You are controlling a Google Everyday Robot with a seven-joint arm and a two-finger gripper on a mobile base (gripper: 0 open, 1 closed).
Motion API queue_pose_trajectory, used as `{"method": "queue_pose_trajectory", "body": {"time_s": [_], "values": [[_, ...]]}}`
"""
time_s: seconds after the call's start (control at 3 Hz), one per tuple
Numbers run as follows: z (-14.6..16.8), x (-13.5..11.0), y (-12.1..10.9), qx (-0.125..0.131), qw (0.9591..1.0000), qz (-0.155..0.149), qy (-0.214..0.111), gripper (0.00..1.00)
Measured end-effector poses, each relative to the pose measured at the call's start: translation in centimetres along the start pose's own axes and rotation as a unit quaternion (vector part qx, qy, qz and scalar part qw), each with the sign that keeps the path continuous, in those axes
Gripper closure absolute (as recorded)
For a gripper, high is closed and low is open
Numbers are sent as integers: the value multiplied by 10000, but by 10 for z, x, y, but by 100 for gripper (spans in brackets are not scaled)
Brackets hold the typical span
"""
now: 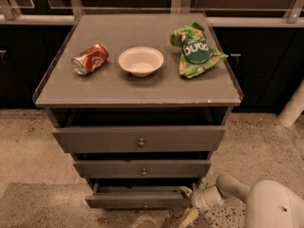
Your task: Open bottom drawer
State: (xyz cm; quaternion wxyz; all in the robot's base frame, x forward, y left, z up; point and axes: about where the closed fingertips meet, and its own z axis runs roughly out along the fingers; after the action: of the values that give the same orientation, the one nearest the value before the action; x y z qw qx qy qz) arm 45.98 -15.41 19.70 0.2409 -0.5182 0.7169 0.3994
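The bottom drawer [137,201] is the slimmest grey-brown front of three, with a small round knob [145,204] at its centre. It stands pulled out a little, with a dark gap behind its top edge. My gripper [187,204] is at the drawer's right end, low near the floor, on a white arm coming in from the lower right. Its fingers are spread: one fingertip [185,191] sits at the drawer's top right corner and the other is below the front. It holds nothing.
The middle drawer [142,168] and the top drawer [138,138] also stand slightly out. On the cabinet top [118,89] lie a red can [90,59], a white bowl [141,61] and a green chip bag [195,50]. A speckled floor surrounds the cabinet, and a white post [293,106] stands at right.
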Motion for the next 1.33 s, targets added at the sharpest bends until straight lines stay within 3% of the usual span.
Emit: {"method": "queue_pose_trajectory", "body": {"time_s": [0.33, 0.67, 1.0, 1.33], "values": [[-1, -2, 1, -1, 10000, 0, 0, 0], [10, 1, 19, -255, 9997, -46, 20, 0], [7, -2, 20, -255, 9997, -46, 20, 0], [16, 0, 38, -541, 9985, -71, -62, 0]]}}
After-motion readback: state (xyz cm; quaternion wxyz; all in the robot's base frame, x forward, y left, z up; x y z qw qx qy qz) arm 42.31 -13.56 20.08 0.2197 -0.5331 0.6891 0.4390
